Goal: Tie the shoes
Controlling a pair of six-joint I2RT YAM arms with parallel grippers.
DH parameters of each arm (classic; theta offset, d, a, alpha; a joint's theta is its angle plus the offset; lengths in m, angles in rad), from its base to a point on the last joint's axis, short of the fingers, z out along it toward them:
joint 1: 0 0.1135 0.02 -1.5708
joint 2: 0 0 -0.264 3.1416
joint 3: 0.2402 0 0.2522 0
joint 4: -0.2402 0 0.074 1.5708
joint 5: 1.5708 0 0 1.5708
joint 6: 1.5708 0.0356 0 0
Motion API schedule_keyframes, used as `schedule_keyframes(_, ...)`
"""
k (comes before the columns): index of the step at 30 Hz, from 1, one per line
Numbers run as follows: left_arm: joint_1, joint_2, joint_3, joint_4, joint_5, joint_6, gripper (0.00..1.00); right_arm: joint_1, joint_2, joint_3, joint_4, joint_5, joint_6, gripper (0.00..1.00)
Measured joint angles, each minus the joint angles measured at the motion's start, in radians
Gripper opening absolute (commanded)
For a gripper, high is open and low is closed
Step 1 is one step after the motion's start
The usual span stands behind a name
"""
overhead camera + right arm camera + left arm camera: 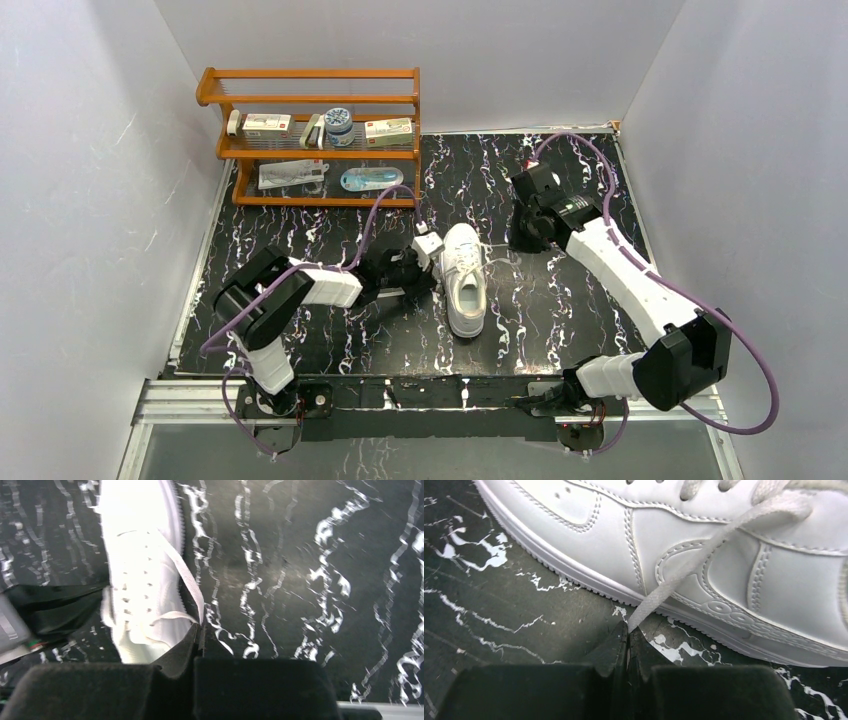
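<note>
From above, we see the sneaker (465,285) mid-table (560,300), the left gripper (431,272) at its nine o'clock and the right gripper (519,243) at its two o'clock. In the left wrist view, the left gripper is pinched tight on a lace end (684,570), with the sneaker at twelve o'clock. In the right wrist view, the right gripper clamps the other lace end (189,582), with the sneaker at eleven o'clock.

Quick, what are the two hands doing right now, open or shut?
Left hand: closed, pinching a white lace end.
Right hand: closed, pinching the other lace end.

Closed jaws pinch a lace (192,590) from the white sneaker (140,555)
</note>
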State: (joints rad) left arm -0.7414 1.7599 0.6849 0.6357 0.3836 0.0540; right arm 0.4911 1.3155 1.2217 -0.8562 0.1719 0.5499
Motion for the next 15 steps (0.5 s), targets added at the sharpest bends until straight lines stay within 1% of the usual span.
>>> schedule_keyframes(3,0.000,-0.059,-0.003,-0.058,-0.026,-0.026,0.00,0.000,0.000,0.014,-0.089,0.076,0.043,0.00)
schedule_keyframes(6,0.000,-0.150,-0.002,-0.122,-0.041,-0.067,0.00,0.000,0.007,0.010,-0.177,0.122,0.101,0.00)
schedule_keyframes(7,0.000,-0.179,0.000,-0.146,-0.046,-0.083,0.00,-0.002,0.014,0.004,-0.196,0.130,0.119,0.02)
schedule_keyframes(9,0.000,-0.228,0.006,-0.195,-0.057,-0.119,0.00,-0.007,0.032,-0.026,-0.209,0.136,0.145,0.21)
schedule_keyframes(12,0.000,-0.283,0.028,-0.278,-0.063,-0.171,0.00,-0.033,0.084,-0.139,-0.148,0.087,0.135,0.44)
schedule_keyframes(14,0.000,-0.298,0.051,-0.328,-0.063,-0.201,0.00,-0.079,0.162,-0.178,-0.113,0.016,0.097,0.57)
schedule_keyframes(15,0.000,-0.299,0.066,-0.358,-0.062,-0.215,0.00,-0.101,0.195,-0.180,-0.101,-0.003,0.082,0.61)
